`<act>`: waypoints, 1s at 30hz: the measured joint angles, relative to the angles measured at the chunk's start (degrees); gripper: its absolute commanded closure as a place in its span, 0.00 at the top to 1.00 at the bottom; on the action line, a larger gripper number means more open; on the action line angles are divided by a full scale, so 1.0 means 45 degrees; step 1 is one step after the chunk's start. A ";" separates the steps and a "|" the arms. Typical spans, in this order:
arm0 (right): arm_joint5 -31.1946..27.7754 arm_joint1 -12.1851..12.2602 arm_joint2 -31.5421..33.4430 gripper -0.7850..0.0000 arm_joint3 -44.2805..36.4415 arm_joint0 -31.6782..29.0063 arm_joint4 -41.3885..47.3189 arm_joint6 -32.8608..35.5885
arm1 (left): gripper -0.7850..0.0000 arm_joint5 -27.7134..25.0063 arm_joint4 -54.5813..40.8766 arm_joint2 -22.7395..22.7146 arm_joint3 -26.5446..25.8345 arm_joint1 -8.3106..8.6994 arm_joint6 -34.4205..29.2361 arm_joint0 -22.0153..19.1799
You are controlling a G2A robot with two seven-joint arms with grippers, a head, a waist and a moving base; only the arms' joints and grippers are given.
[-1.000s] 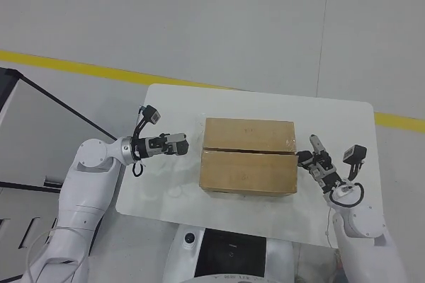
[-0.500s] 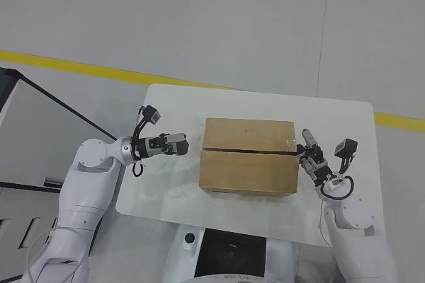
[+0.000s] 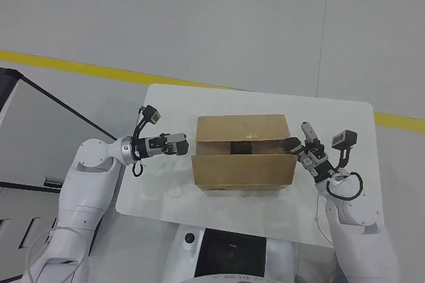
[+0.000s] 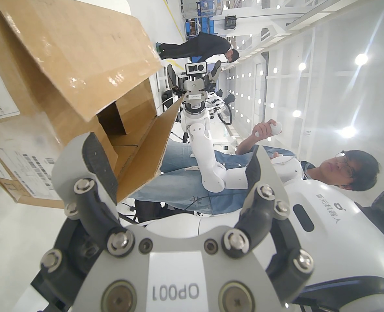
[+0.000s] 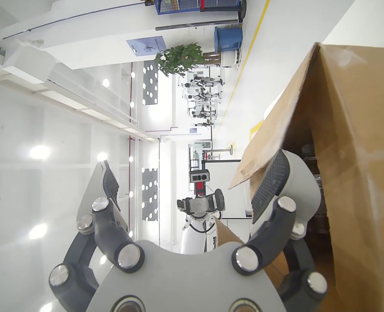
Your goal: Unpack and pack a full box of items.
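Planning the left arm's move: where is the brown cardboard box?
Top view: the brown cardboard box sits centred on the white table, between the left gripper and right gripper.

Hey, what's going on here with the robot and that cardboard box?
A two-armed robot is opening the cardboard box on the white table. Its right claw, open, is at the box's right end with one finger at the edge of the top flaps, which stand partly raised with a dark gap between them. The left claw hangs open beside the other end, touching nothing.
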 measured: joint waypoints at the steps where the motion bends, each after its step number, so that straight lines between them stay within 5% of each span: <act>1: 0.0000 0.0003 0.0004 1.00 -0.0056 -0.0067 0.0029 0.0008 | 1.00 0.0000 0.0000 0.0000 0.0000 0.0000 0.0000 0.0000; 10: -0.0043 -0.0007 -0.0298 1.00 -0.0713 -0.0975 0.0207 -0.0309 | 1.00 0.0000 0.0000 0.0000 0.0000 0.0000 0.0000 0.0000; 30: 0.0358 0.0298 0.0330 1.00 -0.2626 -0.3452 0.1375 0.2510 | 1.00 0.0000 0.0000 0.0000 0.0000 0.0000 0.0000 0.0000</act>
